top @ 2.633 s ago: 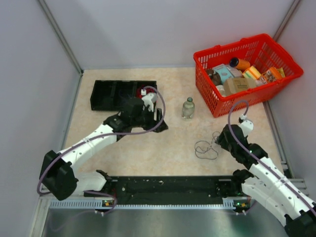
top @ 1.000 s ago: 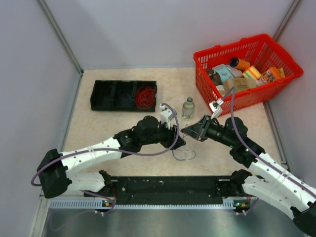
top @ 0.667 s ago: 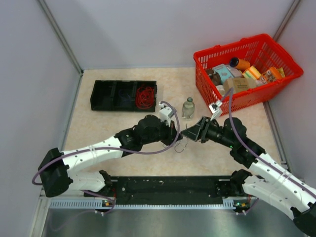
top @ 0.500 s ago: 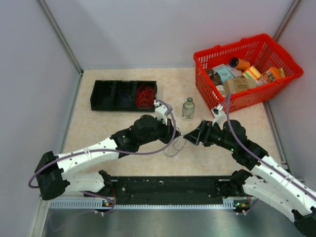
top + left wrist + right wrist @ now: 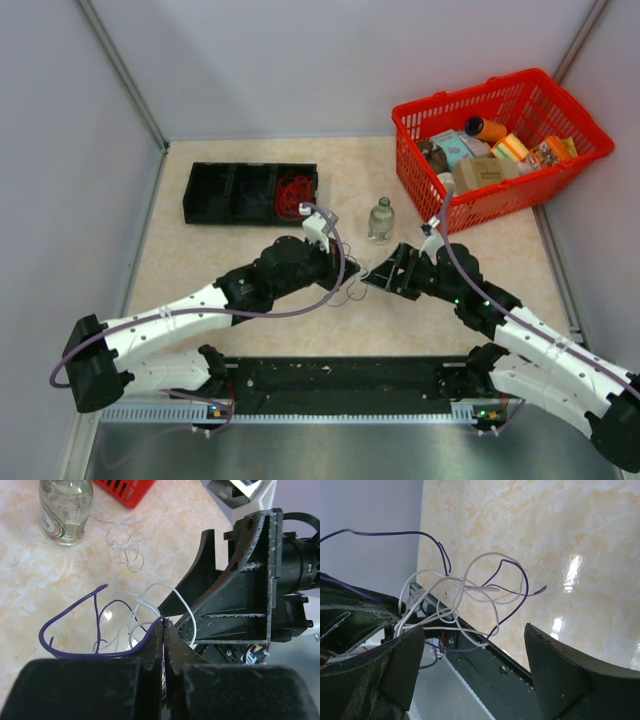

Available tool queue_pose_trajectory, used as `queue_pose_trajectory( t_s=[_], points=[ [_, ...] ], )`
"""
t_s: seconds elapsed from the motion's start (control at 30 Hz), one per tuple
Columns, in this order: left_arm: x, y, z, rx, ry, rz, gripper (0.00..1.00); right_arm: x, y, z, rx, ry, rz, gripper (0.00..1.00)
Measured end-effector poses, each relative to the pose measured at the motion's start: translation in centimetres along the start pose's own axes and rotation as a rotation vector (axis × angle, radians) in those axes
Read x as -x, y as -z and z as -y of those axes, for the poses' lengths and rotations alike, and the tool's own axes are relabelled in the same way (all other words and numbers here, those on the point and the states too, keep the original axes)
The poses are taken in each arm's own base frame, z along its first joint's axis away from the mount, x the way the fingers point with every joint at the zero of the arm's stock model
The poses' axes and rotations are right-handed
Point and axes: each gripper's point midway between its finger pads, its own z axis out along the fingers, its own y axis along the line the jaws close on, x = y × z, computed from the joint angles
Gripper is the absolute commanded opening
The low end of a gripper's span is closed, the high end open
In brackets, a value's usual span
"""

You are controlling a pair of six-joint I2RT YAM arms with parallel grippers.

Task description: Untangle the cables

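Tan table below you: your left gripper pinches the purple cable tight, with the white cable looped through it, lifted mid-table. Your right gripper is spread wide, close by.

Red basket packed with boxed goods at the table's far-right corner, black compartment tray toward the far-left corner, clear glass bottle upright between them, nearer the basket.
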Motion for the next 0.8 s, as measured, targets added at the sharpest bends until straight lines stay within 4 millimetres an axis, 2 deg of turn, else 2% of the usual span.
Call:
queue_pose_trajectory(
  t_s=[0.17, 0.3, 0.63, 0.8],
  points=[
    [-0.5, -0.1, -0.2, 0.001, 0.023, -0.004, 0.0, -1.1, -0.9, 0.6, 0.028, -0.08, -0.018, 0.77],
    [-0.8, -0.2, -0.1, -0.01, 0.032, -0.007, 0.0, -1.4, -1.1, 0.8, 0.062, -0.097, -0.013, 0.79],
    [-0.8, -0.5, 0.5, -0.043, 0.035, -0.011, 0.0, -0.6, -0.7, -0.6, 0.136, -0.025, 0.032, 0.77],
    [-0.8, -0.5, 1.0, -0.069, 0.034, -0.012, 0.0, 0.2, 0.7, -1.3, 0.172, 0.054, 0.093, 0.76]
  ],
)
